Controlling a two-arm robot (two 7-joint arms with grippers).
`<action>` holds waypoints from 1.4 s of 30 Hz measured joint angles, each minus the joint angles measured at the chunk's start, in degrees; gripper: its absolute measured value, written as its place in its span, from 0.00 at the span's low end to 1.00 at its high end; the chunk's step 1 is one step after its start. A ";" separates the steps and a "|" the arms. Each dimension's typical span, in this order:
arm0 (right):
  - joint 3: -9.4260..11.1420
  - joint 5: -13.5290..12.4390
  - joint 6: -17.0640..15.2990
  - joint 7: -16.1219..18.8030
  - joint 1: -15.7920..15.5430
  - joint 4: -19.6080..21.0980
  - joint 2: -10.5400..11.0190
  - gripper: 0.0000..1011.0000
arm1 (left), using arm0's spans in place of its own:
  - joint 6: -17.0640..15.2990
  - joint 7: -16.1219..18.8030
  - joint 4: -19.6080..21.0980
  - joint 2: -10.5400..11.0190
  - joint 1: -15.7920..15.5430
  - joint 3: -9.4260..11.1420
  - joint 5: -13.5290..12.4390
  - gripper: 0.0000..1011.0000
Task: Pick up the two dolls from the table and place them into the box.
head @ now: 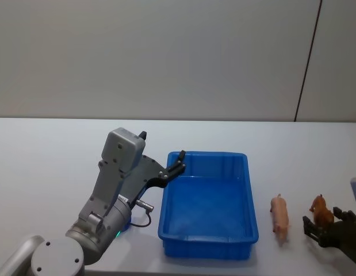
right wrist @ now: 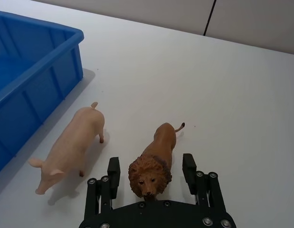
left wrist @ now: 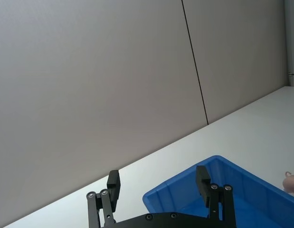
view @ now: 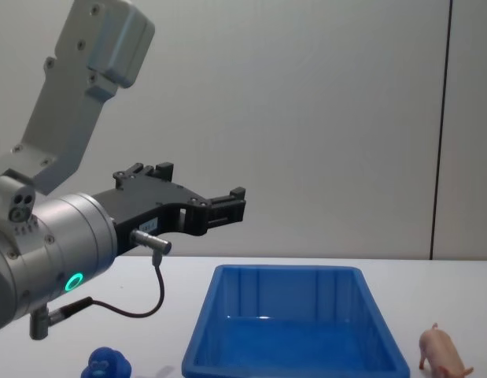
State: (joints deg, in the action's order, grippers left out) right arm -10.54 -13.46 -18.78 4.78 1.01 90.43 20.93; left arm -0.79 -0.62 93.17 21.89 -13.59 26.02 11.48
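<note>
Head view: white table [head: 51,149], plain grey wall [head: 166,57] behind with one dark vertical seam [head: 307,63]. The blue box [head: 207,154] sits mid-table and has nothing in it. The pig [head: 279,217] lies just right of the box, apart from its wall. The lion [head: 320,208] stands right of the pig. The right gripper [head: 324,223] is low at the table's near right, on the lion. The left gripper [head: 180,161] hangs over the box's far-left corner.

Left wrist view: the left gripper's fingers [left wrist: 113,183] are spread and nothing is between them. Under them is a box corner, and a bit of the pig is at the frame edge.

Right wrist view: close look at the grasp. The right gripper's fingers [right wrist: 113,168] are apart and straddle the lion's head, one on each side. A gap is visible on both sides, so there is no squeeze. The lion is upright, facing the gripper, tail pointing away. The pig is beside it, between lion and box, touching neither.

Chest view: adds height. The left gripper is well above the box rim, level, with a black cable [view: 153,291] looping below the wrist. A small blue object [view: 107,366] is on the near-left table. The pig is standing at lower right.
</note>
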 joint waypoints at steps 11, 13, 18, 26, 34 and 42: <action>0.39 -0.52 -0.88 -0.53 0.15 -0.21 -0.17 0.53 | 0.00 0.00 0.00 0.00 0.00 0.00 0.00 0.99; 0.45 -0.59 -0.85 -0.62 0.15 -0.21 -0.18 0.45 | 0.00 0.00 0.00 0.00 0.00 0.00 0.00 0.99; 0.68 -0.72 0.07 -0.91 0.13 0.06 -0.22 0.44 | 0.00 0.00 0.00 0.00 0.00 0.00 0.00 0.99; 1.09 -1.52 1.99 -1.22 0.52 1.72 -0.42 0.44 | 0.00 0.00 0.00 0.00 0.00 0.00 0.00 0.99; 1.34 -3.24 2.51 0.71 1.56 5.32 -0.77 0.44 | 0.00 0.00 0.00 0.00 0.00 0.00 0.00 0.99; 0.68 -3.86 2.22 4.06 2.30 8.53 -1.34 0.44 | 0.00 0.00 0.00 0.00 0.00 0.00 0.00 0.99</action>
State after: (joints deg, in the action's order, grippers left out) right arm -9.87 -17.32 -16.56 8.84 3.31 98.96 19.59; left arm -0.79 -0.63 93.17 21.90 -13.59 26.02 11.48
